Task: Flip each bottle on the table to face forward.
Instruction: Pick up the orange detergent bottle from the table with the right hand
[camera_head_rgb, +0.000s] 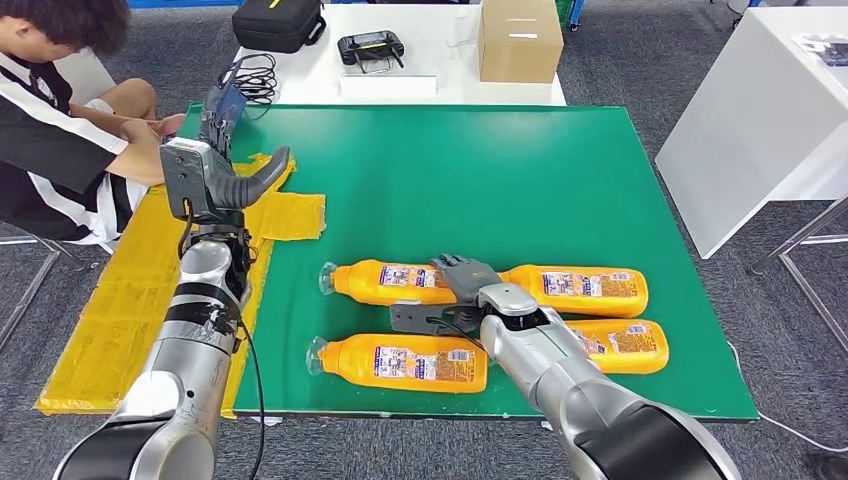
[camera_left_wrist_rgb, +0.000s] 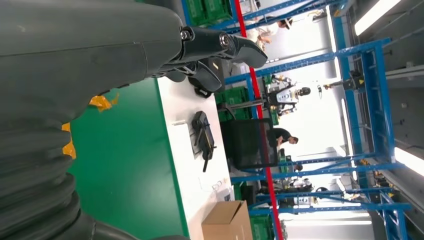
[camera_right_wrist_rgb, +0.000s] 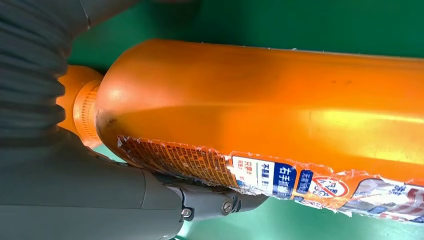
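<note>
Fingers (camera_head_rgb: 462, 270) of the right hand (camera_head_rgb: 470, 285) draped over the green mat (camera_head_rgb: 480, 170), lying across the gap between the two far orange bottles, wrist camera mount sticking out sideways toward the near row. Hard to say from the head view whether anything is clamped; in the right wrist view, thumb (camera_right_wrist_rgb: 220, 202) tucked under the torn label edge of an orange bottle (camera_right_wrist_rgb: 260, 115), seemingly gripping it, though the dark fingers hidden behind the body. Just left of the fingers, the far-left bottle (camera_head_rgb: 395, 282), on its side, cap pointing left, label up. Just right of them, the far-right bottle (camera_head_rgb: 580, 289), also on its side with label showing. Nearer than the camera mount, the near-left bottle (camera_head_rgb: 400, 362), lying flat, cap to the left. Partly hidden under the right forearm, the near-right bottle (camera_head_rgb: 620, 345). Left hand (camera_head_rgb: 215, 170) raised well apart from all bottles, over yellow tape (camera_head_rgb: 290, 215) at the mat's left edge, fingers (camera_head_rgb: 222, 110) straight and apart, thumb (camera_head_rgb: 262, 172) splayed, holding nothing; same spread seen in the left wrist view (camera_left_wrist_rgb: 220, 45). Beyond those fingers, a seated person (camera_head_rgb: 60, 130). On the white table (camera_head_rgb: 420, 85) behind, a black controller (camera_head_rgb: 371, 46), a cardboard box (camera_head_rgb: 519, 40) and a black bag (camera_head_rgb: 278, 22).
</note>
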